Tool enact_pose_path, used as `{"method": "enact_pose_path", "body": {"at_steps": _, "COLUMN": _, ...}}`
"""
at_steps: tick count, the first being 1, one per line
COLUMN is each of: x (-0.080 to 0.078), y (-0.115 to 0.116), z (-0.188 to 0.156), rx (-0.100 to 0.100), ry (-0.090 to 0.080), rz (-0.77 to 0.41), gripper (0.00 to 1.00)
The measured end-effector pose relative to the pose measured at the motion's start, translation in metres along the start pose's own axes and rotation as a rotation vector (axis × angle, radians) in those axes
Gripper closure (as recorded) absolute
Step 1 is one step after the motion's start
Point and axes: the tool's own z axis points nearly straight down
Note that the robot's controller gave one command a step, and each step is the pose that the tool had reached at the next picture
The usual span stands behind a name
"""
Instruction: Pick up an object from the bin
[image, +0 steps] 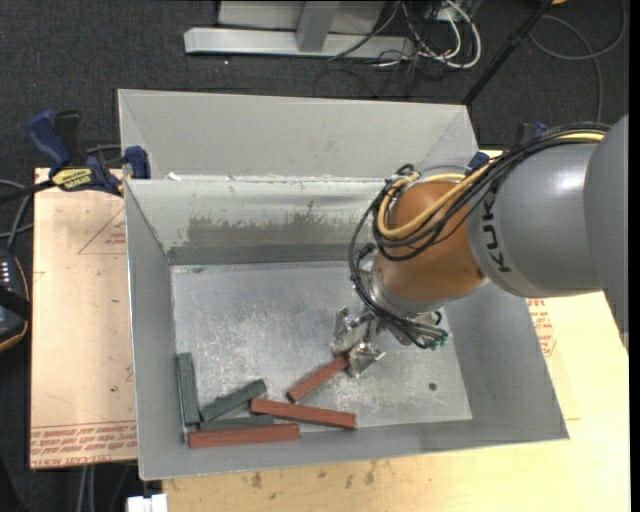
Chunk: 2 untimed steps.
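Pincer (358, 348) low in grey metal bin (250, 310), at top end of long thin red-brown stick, maybe wood (320, 379), just 5 o'clock of middle. Open or closed: cannot tell. Step: grabbing. Next: squeeze tight, lift straight up, clear of stick heap (240, 415) at 7 o'clock.

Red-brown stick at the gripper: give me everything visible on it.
The red-brown stick is a short, straight, square-edged bar, matte, perhaps painted wood. It lies slanted on the bin floor, right of centre, lower-left end toward the near wall, upper-right end hidden under the gripper. Whether the gripper grasps it cannot be told. Its lower end stops just short of, or just on, a longer red-brown stick; which, I cannot tell. Nothing else touches it.
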Motion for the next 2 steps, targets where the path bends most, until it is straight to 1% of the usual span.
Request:
{"method": "enact_pose_path", "body": {"at_steps": 1, "x": 0.0, "y": 0.0, "z": 0.0, "rx": 0.0, "ry": 0.0, "rz": -0.001, "gripper": 1.0}}
{"method": "enact_pose_path", "body": {"at_steps": 2, "x": -0.026, "y": -0.007, "z": -0.155, "rx": -0.01, "ry": 0.015, "rz": -0.054, "gripper": 1.0}}
